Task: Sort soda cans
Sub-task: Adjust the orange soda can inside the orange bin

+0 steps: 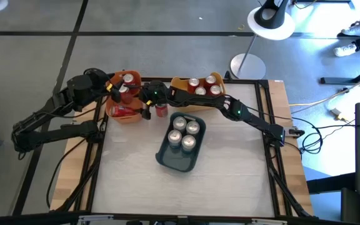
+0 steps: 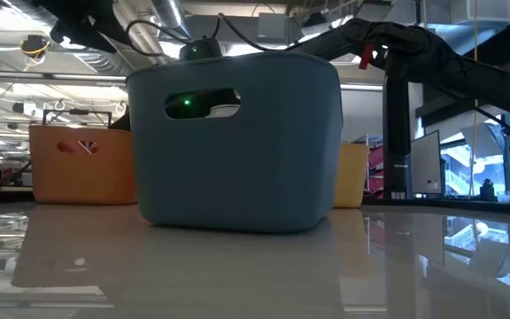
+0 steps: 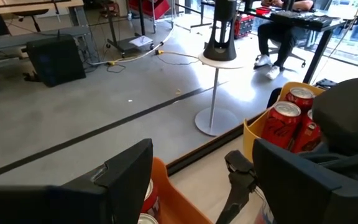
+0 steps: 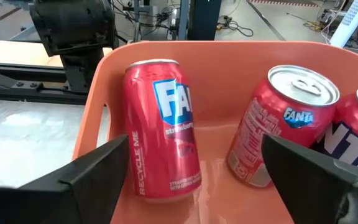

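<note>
Red soda cans stand in the orange bin [image 1: 124,100] at the back left, and one lies on its side [image 1: 122,111]. In the right wrist view a red can [image 4: 163,134] leans inside that bin beside an upright one [image 4: 284,124]. My right gripper [image 4: 197,180] is open at the bin's right rim, with a finger on either side of the upright can. My left gripper [image 3: 204,180] hovers open over the bin's far left corner [image 1: 113,87], holding nothing. One red can [image 1: 161,110] stands on the table by the right gripper.
A yellow bin [image 1: 199,87] with red cans sits at the back centre. A dark blue-grey bin [image 1: 181,145] with silver cans sits mid-table and fills the low view [image 2: 237,142]. The near half of the table [image 1: 167,194] is bare. A person sits at a desk [image 3: 284,25] beyond the table.
</note>
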Robot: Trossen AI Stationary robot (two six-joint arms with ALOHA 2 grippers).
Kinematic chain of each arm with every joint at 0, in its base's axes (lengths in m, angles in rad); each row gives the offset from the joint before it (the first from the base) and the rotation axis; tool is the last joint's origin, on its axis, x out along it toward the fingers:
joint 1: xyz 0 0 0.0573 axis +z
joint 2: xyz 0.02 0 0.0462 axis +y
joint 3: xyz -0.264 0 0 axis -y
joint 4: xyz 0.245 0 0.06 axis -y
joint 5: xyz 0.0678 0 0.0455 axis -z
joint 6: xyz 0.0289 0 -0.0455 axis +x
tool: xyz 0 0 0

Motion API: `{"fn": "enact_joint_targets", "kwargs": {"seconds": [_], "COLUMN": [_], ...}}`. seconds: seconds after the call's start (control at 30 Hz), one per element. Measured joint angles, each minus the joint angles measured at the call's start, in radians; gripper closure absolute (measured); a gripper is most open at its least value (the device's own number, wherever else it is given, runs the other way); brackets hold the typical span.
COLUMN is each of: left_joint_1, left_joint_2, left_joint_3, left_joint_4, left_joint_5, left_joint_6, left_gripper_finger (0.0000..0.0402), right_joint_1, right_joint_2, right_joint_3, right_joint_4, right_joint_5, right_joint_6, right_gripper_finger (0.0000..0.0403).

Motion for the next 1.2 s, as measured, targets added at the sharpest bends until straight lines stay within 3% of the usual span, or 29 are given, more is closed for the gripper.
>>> {"fn": "enact_joint_targets", "kwargs": {"seconds": [0.43, 0.67, 1.0, 1.1, 1.2], "left_joint_1": [0.0, 0.0, -0.001, -0.002, -0.002], "left_joint_2": [0.0, 0.0, 0.057, 0.138, 0.234], "left_joint_3": [0.0, 0.0, 0.024, 0.101, 0.222], "left_joint_4": [-0.095, -0.108, -0.154, -0.27, -0.446], "left_joint_5": [0.0, 0.0, 0.012, 0.031, 0.061], "left_joint_6": [-0.035, -0.052, -0.025, -0.052, -0.125], "left_gripper_finger": [0.0137, 0.0137, 0.0137, 0.0137, 0.0137], "right_joint_1": [0.0, 0.0, -0.033, -0.06, -0.091], "right_joint_2": [-0.089, -0.236, -0.423, -0.433, -0.427], "right_joint_3": [0.015, 0.017, 0.018, 0.015, -0.002], "right_joint_4": [-0.096, -0.19, -0.632, -0.764, -0.814], "right_joint_5": [-0.007, -0.01, 0.02, 0.02, -0.051], "right_joint_6": [-0.038, -0.07, -0.247, -0.245, -0.23], "right_gripper_finger": [0.004, 0.004, 0.004, 0.004, 0.004]}}
